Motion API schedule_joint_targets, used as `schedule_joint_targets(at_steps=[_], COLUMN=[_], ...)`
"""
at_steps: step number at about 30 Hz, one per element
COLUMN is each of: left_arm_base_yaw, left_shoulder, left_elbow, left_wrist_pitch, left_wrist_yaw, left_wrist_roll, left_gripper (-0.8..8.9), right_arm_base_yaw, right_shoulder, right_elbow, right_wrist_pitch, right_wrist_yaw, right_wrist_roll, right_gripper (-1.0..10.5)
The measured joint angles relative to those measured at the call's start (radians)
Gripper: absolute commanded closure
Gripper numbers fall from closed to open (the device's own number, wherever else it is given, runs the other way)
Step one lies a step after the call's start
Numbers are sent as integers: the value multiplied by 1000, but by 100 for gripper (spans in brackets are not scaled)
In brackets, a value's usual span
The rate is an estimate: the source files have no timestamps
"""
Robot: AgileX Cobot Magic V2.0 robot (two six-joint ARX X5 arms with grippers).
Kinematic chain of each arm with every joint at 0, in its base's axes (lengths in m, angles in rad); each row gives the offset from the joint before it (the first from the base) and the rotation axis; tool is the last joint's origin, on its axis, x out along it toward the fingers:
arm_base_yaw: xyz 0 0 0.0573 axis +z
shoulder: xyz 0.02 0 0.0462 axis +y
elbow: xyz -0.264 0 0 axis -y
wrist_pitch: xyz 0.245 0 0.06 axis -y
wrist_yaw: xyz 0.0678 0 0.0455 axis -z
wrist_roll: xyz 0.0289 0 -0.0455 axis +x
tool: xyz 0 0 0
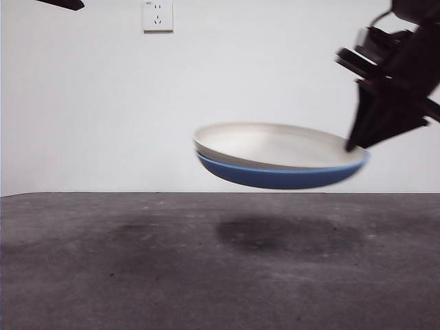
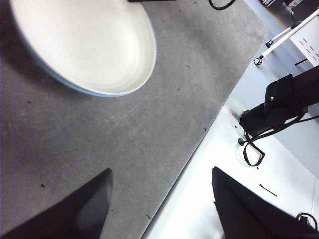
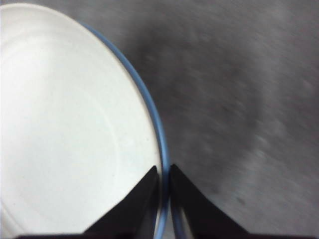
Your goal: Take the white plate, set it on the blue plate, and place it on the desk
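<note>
The white plate (image 1: 275, 144) sits nested in the blue plate (image 1: 275, 177), and the stack hangs slightly tilted in the air above the desk (image 1: 206, 275). My right gripper (image 1: 357, 146) comes down from the upper right and is shut on the stack's right rim. In the right wrist view its jaws (image 3: 164, 169) pinch both rims, the white plate (image 3: 65, 124) inside and the blue plate (image 3: 158, 129) showing as a thin edge. My left gripper (image 2: 161, 172) is open and holds nothing, well away from the white plate (image 2: 89, 45). It shows only as a black tip (image 1: 65, 3) in the front view.
A dark shadow (image 1: 289, 237) lies on the desk under the raised plates. A wall socket (image 1: 157, 15) is on the white wall behind. Past the desk's edge (image 2: 199, 144) are a pale floor, a black device (image 2: 279, 102) and a stand leg (image 2: 284, 37).
</note>
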Motion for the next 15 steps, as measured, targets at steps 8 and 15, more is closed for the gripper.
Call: schedule_joint_targets(at_steps=[8,15], left_arm_base_yaw=[0,0], left_shoulder=[0,0], left_elbow=[0,0], left_wrist_pitch=[0,0], left_wrist_yaw=[0,0], left_wrist_roll=[0,0], left_gripper=[502,502], right_arm_base_yaw=[116,172], right_shoulder=[87,227], right_elbow=[53,123], right_wrist_pitch=[65,76], right_wrist_yaw=[32,74], right_wrist_roll=[72,95], right_gripper=[934,934])
